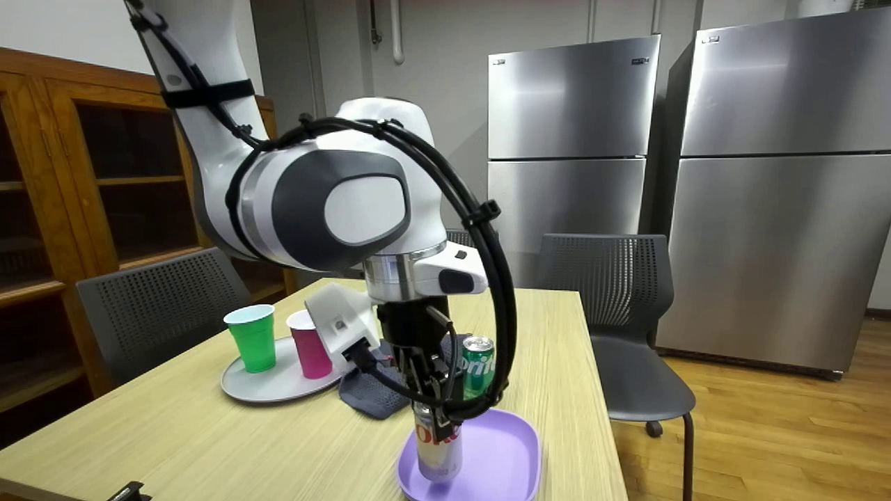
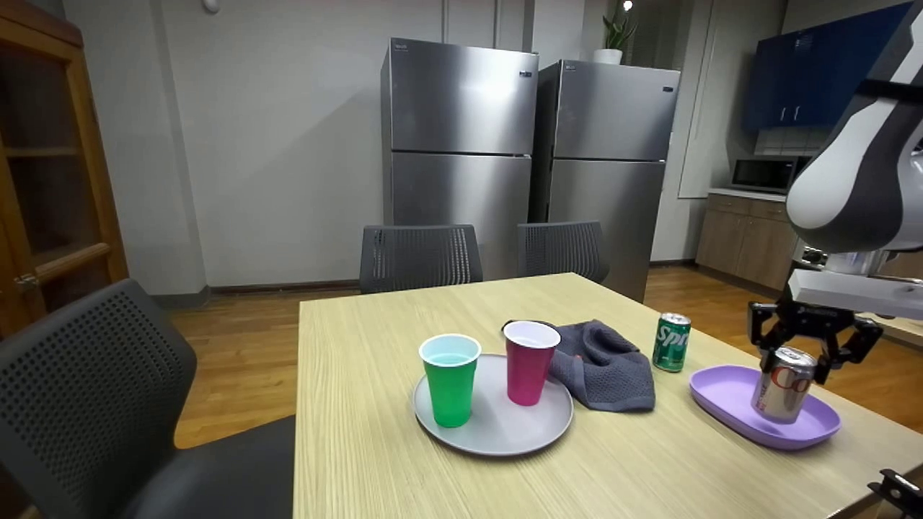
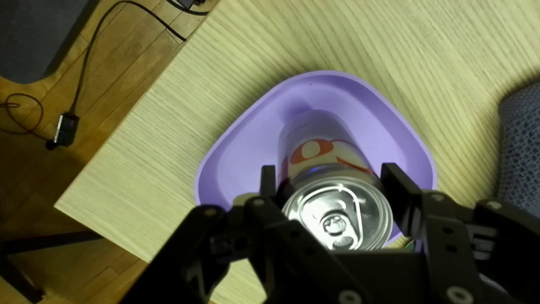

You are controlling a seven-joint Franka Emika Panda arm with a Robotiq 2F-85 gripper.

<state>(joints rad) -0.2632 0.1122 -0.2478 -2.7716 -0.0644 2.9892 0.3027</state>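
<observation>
Jaws: clasping silver Coke can (image 2: 782, 395) | can: within purple tray (image 2: 723, 387), near worktop (image 2: 360, 375) corner | Sprite can (image 2: 671, 344): apart from tray, near worktop edge

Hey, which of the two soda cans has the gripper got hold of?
The silver metal can with red lettering, clasped by the black two-fingered gripper. The green metal Sprite can stands apart, upright on the pale wooden table.
</observation>
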